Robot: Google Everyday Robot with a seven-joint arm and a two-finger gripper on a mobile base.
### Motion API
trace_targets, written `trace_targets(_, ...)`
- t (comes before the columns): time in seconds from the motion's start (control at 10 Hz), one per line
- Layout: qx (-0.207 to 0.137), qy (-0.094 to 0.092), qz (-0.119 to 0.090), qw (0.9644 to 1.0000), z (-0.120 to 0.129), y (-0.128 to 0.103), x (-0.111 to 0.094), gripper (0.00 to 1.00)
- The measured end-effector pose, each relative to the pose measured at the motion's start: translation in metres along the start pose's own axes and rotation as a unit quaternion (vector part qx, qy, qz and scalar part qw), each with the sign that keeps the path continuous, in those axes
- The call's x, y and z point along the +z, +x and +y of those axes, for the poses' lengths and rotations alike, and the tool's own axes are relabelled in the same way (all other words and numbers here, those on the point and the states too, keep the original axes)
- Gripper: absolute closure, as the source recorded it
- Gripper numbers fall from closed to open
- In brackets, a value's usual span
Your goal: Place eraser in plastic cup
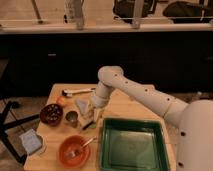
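Observation:
My gripper (pixel 95 113) hangs low over the table, left of the green tray, at the spot where the small yellow-green plastic cup (pixel 96 118) stands. The cup shows only as a pale yellow-green patch under the gripper and is mostly hidden. A small dark flat block, apparently the eraser (pixel 89 125), shows just front-left of the cup. I cannot tell whether the gripper touches it. The grey triangular wedge (pixel 82 106) and the dull metal cup (pixel 72 118) stand just left of the gripper.
A large green tray (pixel 132 146) fills the table's front right. An orange bowl (pixel 73 151) with a spoon sits front left, and a dark bowl (pixel 51 114) at the left. A white-handled tool (pixel 77 91) lies at the back. A pale packet (pixel 31 141) rests on the left edge.

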Motion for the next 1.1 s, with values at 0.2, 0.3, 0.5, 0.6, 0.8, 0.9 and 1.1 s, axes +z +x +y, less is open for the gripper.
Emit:
trace_targets(0.2, 0.0, -0.004, 0.018, 0.9998, -0.006, 0.005, 0.01, 1.0)
trace_targets(0.3, 0.003, -0.004, 0.024, 0.9997, -0.006, 0.01, 0.014, 1.0)
trace_targets(0.5, 0.007, -0.008, 0.031, 0.9995, -0.012, 0.017, 0.021, 1.0)
trace_targets(0.6, 0.008, -0.009, 0.032, 0.9994, -0.013, 0.018, 0.022, 1.0)
trace_targets(0.8, 0.016, -0.01, 0.034, 0.9993, -0.015, 0.025, 0.025, 0.98)
trace_targets(0.9, 0.019, -0.012, 0.034, 0.9992, -0.014, 0.027, 0.025, 0.96)
trace_targets(1.1, 0.018, -0.013, 0.034, 0.9992, -0.014, 0.027, 0.025, 0.87)
